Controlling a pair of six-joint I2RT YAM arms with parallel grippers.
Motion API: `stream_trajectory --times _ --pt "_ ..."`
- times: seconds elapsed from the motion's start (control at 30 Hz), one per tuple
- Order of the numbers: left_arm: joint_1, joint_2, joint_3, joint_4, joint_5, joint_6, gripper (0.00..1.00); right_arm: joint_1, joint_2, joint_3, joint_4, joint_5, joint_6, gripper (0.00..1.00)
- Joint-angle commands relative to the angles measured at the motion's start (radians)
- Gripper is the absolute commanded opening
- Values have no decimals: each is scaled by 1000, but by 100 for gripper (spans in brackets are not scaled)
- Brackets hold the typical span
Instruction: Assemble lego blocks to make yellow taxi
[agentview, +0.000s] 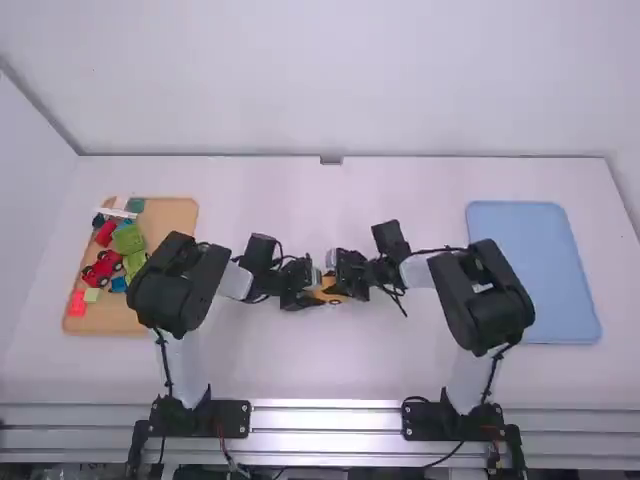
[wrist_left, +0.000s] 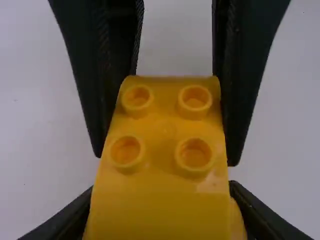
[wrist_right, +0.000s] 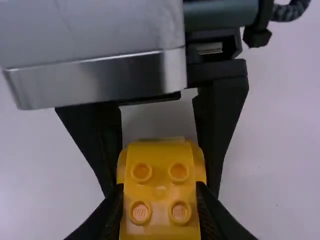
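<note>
Taxi (agentview: 329, 293), or the yellow part of it so far built, sits at the middle of the table, between the two grippers. From the left gripper (wrist_left: 162, 189) it lies to the right; from the right gripper (wrist_right: 159, 186), to the left. Its long axis runs roughly across the table, from one gripper toward the other, in line with their reach. Neither arm is nearer: both have their fingers at it. The left gripper is closed on one end, parted only by the body's width; the right one is closed likewise on the other end, against the sides by the studs (wrist_right: 140, 212). Those studs face up, and studs show at the left gripper too. Which end is the nose, I cannot tell.

The step in hand looks like a two-handed press or a pass from one gripper to the other. Either calls for one grip held firm and square while the other works or lets go; a skewed pull might twist the body. Loose blocks and a red car (agentview: 103, 268) lie on the wooden tray (agentview: 180, 215) at the left; a blue tray (agentview: 532, 270) is at the right.
</note>
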Motion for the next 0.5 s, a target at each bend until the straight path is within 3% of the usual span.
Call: stream_trajectory --times 0.0,0.47 --pt "-8 13 26 1 -19 -29 25 43 38 -29 -16 124 29 0" --pt "-8 13 26 20 -41 -29 23 42 27 -121 156 120 25 0"
